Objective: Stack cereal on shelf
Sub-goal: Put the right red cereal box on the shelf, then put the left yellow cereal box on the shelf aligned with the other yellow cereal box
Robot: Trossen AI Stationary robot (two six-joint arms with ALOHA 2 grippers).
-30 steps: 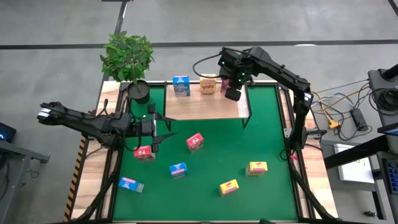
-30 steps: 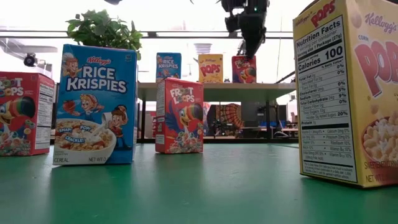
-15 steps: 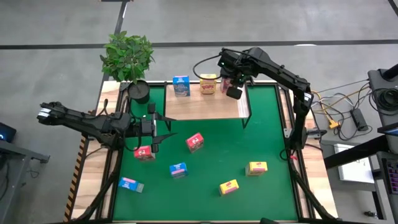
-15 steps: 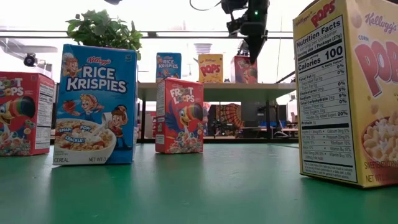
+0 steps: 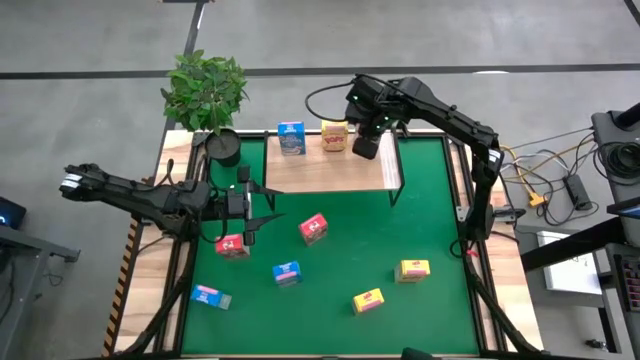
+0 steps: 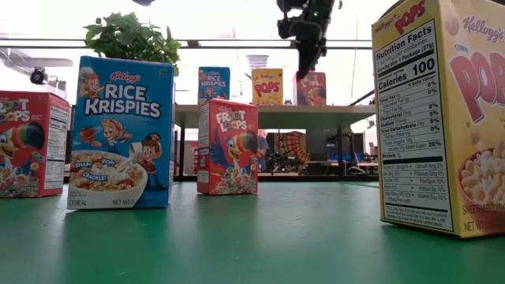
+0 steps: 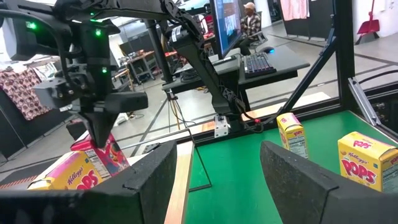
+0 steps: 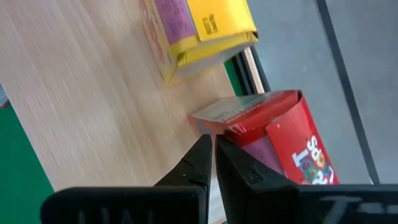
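Overhead, high view: light-wood shelf board on black legs [image 5: 320, 170] spans the far edge of the green table mat [image 5: 340, 330]. A small blue cardboard cereal box [image 5: 291, 138] and a yellow cereal box [image 5: 335, 136] stand on it; the right gripper [image 5: 364, 146] hovers just right of the yellow one, hiding whatever is beneath. Left gripper [image 5: 248, 205] rests over the mat's left side, near a red box [image 5: 232, 246]. Six boxes lie scattered on the mat.

Low view: only here does the third shelf box show upright, a red cereal box [image 6: 313, 88] at the right of the row, with the right gripper [image 6: 302, 67] coming down at its top left corner.

Left wrist view: left gripper [image 7: 219, 177] with fingers [image 7: 149, 180] spread wide, nothing between them; the red box [image 7: 107, 155] leans under the other arm's tip.

Right wrist view: right gripper [image 8: 213, 155], fingers [image 8: 199, 163] pressed together, tips touching the red box's top edge [image 8: 273, 134], pinching nothing.
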